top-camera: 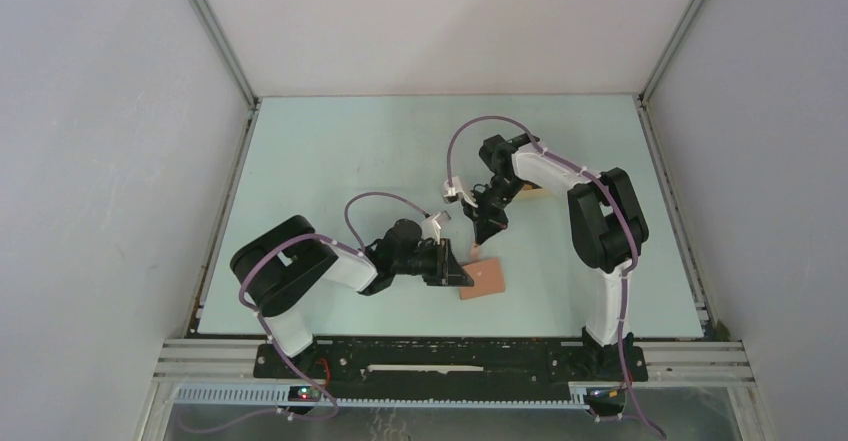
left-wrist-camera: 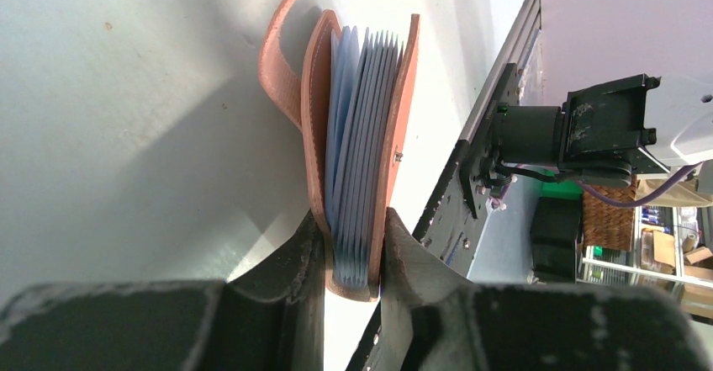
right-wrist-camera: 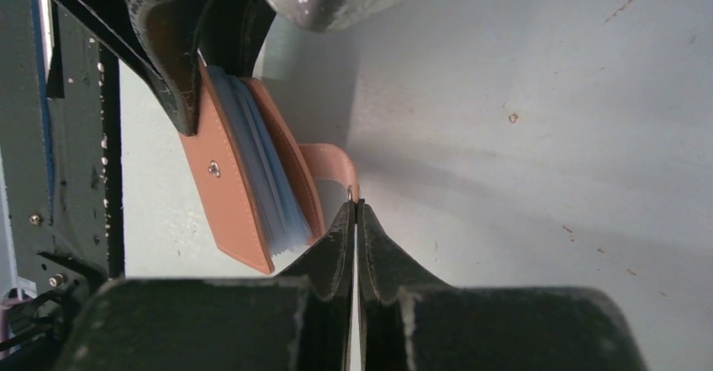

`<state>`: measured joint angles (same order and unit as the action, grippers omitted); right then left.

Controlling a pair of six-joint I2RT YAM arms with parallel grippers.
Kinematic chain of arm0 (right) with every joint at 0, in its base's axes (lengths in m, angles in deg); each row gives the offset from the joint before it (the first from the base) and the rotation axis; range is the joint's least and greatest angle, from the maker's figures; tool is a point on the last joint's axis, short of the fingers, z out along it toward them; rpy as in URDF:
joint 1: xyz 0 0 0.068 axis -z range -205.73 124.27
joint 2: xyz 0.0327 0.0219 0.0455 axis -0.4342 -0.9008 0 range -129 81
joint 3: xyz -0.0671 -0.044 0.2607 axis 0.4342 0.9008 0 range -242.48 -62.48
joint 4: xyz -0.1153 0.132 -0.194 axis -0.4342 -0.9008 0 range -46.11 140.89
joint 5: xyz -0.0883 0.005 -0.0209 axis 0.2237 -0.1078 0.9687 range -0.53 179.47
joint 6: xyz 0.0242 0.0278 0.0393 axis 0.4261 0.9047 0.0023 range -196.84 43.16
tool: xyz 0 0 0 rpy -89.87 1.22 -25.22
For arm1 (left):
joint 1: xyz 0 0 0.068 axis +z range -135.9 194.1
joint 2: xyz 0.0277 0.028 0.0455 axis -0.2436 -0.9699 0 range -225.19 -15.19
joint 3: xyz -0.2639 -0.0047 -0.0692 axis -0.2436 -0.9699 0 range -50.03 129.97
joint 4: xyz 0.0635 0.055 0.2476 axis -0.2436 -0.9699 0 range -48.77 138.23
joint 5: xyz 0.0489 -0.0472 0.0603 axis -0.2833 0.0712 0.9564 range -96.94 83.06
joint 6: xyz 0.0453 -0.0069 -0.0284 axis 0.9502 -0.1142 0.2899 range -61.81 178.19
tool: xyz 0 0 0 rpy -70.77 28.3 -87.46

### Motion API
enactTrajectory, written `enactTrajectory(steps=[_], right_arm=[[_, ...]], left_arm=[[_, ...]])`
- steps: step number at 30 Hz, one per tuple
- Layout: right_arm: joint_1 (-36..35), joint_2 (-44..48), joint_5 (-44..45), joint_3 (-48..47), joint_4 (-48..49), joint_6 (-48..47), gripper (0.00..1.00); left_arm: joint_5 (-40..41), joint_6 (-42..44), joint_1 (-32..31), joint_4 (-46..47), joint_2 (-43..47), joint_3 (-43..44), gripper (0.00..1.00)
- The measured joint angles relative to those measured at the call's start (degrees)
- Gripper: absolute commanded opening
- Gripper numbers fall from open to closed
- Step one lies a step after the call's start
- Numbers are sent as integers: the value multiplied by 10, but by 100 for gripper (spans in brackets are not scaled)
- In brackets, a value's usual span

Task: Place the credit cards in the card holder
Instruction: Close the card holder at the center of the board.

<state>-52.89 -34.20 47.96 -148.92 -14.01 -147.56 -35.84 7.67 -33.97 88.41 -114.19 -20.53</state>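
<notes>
The left gripper (left-wrist-camera: 353,241) is squeezing the card holder (left-wrist-camera: 313,110) at one end. One dark finger is pressing on each brown cover. The jaws are standing only a little way apart, and the card holder is filling the gap between them. The card holder is turned up on its edge and is fanning open a bit at the far end. Its pale blue pockets (left-wrist-camera: 363,135) are showing between the two covers. A small metal stud (left-wrist-camera: 398,156) is sitting on the outer cover.

The right gripper (right-wrist-camera: 354,209) is pinching the very end of the strap (right-wrist-camera: 330,162). Its two fingers are pressing almost flat together, and the strap's tip is sitting right at their ends. The strap is curving from one brown cover over to those fingers.

From above, the card holder is sitting low on the pale green table (top-camera: 330,161), toward the near side, between the two grippers. It is hard to tell if it is touching the table.
</notes>
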Motion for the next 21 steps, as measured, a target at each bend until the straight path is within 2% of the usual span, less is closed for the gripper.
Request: enactTrajectory(steps=[10, 21], right_arm=[[0, 9, -9, 10, -5, -6, 0], [-32, 148, 9, 127, 75, 57, 0]], left_arm=[[0, 0, 0, 0, 0, 0, 0], [-5, -11, 8, 6, -8, 0, 2]])
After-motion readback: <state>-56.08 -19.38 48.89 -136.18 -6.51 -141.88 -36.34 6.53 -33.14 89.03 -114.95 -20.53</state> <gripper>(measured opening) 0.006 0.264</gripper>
